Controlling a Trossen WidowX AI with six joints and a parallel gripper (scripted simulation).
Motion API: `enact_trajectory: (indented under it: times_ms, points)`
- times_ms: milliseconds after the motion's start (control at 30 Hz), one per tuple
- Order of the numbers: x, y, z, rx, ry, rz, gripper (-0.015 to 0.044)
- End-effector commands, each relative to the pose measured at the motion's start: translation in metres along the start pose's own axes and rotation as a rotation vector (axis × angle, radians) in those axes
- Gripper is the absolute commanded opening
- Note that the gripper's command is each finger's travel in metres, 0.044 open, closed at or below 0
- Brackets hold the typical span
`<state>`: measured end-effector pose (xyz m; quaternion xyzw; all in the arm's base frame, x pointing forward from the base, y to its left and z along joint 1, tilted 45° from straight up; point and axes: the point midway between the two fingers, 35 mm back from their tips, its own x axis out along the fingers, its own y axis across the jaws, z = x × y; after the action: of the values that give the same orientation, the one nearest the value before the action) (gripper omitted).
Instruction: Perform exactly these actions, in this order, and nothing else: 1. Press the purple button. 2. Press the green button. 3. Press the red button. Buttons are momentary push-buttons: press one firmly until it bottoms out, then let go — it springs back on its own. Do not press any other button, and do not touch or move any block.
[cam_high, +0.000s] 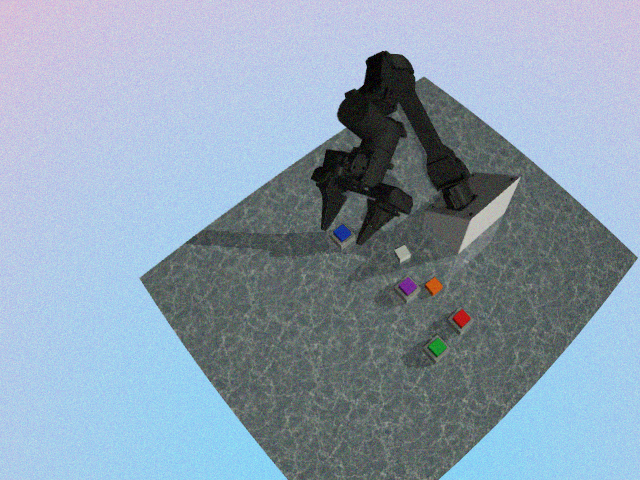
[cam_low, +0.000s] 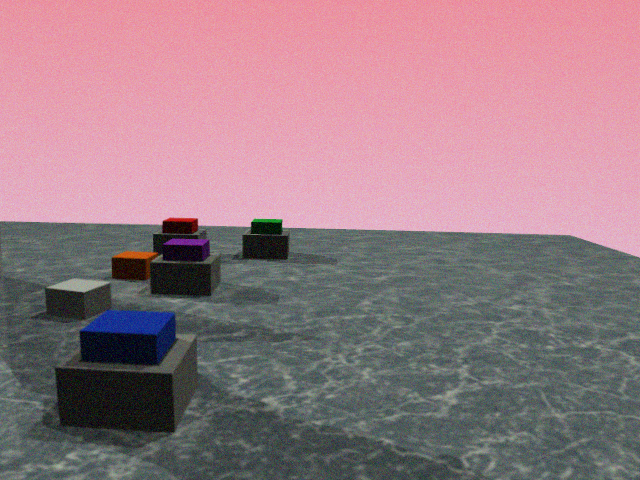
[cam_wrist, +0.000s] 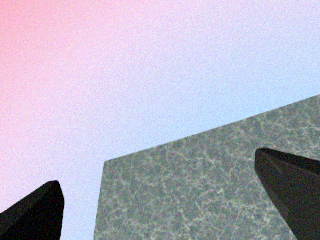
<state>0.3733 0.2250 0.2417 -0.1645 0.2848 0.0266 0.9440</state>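
Observation:
The purple button (cam_high: 407, 286) (cam_low: 186, 250) sits on a grey base near the middle of the table, its cap raised. The green button (cam_high: 437, 347) (cam_low: 266, 226) and the red button (cam_high: 461, 318) (cam_low: 179, 225) stand farther from the gripper, caps raised, the red one partly behind the purple one in the exterior view. My gripper (cam_high: 340, 236) (cam_wrist: 160, 176) is open and empty. In the top view its fingertips appear on either side of the blue button; it is out of view in the exterior view, so it hangs above the table, at a height I cannot tell exactly.
The blue button (cam_high: 342, 233) (cam_low: 127, 336) is nearest the gripper in the top view. A white block (cam_high: 402, 253) (cam_low: 78, 299) lies between it and the purple button. An orange block (cam_high: 433, 286) (cam_low: 133, 265) lies close beside the purple button. The arm's pale base (cam_high: 489, 219) stands at the right.

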Motion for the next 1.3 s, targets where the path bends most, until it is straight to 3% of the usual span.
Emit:
enact_trajectory:
  times_ms: [0, 267, 500, 767, 967, 1267]
  points:
    - [0.033, 0.002, -0.069, -0.011, 0.217, -0.053, 0.0400]
    - [0.056, -0.019, -0.202, -0.034, 0.632, -0.232, 0.0400]
    - [0.028, -0.061, -0.313, -0.080, 1.018, -0.498, 0.0400]
    - [0.025, -0.063, -0.317, -0.083, 1.036, -0.513, 0.0400]
    - [0.049, -0.090, -0.365, -0.084, 1.035, -0.515, 0.0242]
    - [0.050, -0.091, -0.367, -0.084, 1.035, -0.516, 0.0020]
